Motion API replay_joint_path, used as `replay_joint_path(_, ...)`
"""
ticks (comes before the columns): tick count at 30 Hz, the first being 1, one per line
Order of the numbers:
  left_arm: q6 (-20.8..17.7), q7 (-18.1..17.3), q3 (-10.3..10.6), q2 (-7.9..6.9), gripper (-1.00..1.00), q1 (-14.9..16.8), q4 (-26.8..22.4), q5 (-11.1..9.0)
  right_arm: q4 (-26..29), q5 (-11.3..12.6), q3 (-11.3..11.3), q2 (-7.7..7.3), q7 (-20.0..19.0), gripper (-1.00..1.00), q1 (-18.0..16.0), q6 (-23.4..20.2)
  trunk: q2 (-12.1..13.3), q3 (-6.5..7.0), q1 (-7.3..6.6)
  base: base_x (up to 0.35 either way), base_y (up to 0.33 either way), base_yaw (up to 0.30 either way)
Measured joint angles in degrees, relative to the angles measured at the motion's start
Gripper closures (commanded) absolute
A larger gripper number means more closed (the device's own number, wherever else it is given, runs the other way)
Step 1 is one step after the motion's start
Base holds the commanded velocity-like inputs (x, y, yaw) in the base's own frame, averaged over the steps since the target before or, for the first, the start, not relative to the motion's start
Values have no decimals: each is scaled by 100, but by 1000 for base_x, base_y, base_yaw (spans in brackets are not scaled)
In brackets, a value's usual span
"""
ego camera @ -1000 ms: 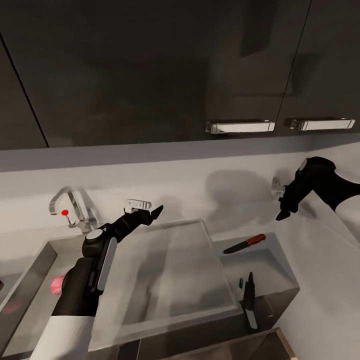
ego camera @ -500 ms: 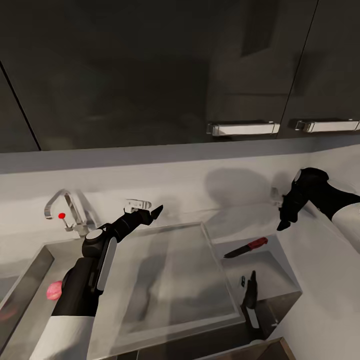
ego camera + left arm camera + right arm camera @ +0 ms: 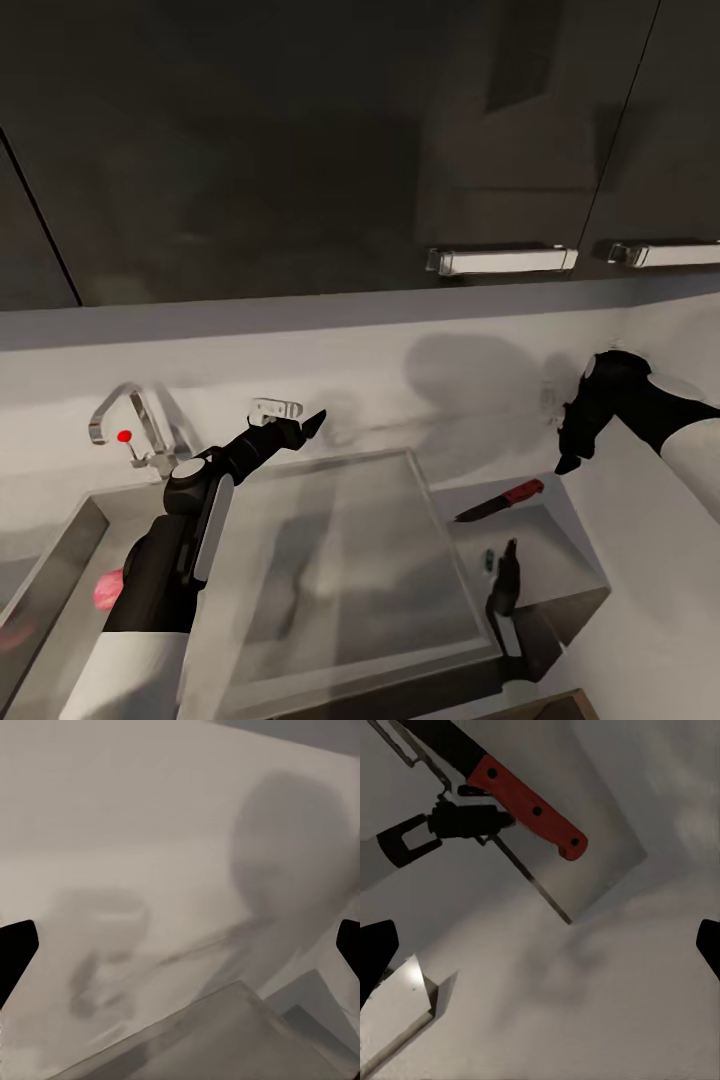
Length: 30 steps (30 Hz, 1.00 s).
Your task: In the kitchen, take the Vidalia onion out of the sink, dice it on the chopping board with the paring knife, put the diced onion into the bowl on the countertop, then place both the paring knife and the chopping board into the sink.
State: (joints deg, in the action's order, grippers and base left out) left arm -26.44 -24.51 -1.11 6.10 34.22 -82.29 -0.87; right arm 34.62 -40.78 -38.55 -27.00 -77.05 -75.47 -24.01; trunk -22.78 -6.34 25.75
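Knife [image 3: 500, 501]: small, dark pointed blade and glossy red handle with three dark rivets; it lies flat on the grey countertop [image 3: 560, 560], right of the raised drainboard, handle toward the far right, blade pointing near-left.
Right gripper [image 3: 568, 452]: black, hanging above and to the right of the knife's handle, apart from it; in the right wrist view its two finger tips sit at opposite edges, spread wide, with the knife [image 3: 502, 787] ahead of them and nothing between.
Left gripper [image 3: 305, 425]: black, held over the far edge of the drainboard, near the pale back wall; in the left wrist view the finger tips show far apart, empty.
Sink [image 3: 60, 560]: grey steel basin at left, with a pink round object [image 3: 108, 590] partly hidden behind the left arm.
Tap [image 3: 128, 430]: chrome, angular, with a red dot, at the far edge of the basin.
Drainboard [image 3: 340, 560]: flat, dull steel, rectangular, between basin and knife.
Cabinets [image 3: 300, 150]: glossy black doors above, with bright metal bar handles.
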Motion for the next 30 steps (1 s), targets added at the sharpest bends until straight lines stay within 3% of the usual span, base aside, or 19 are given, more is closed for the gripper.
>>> replay_joint_path(6, 0, 0, 0, 0, -100, 0, 0, 0, 2, -6, 0, 0, 189, -100, 130, -1, -1, 0, 0, 1, 1, 0)
replay_joint_path(30, 0, -1, 3, 0, -100, 0, 0, 0, 5, 3, -2, 0, 194, -100, 352, 4, -1, 0, 0, 0, 0, 0)
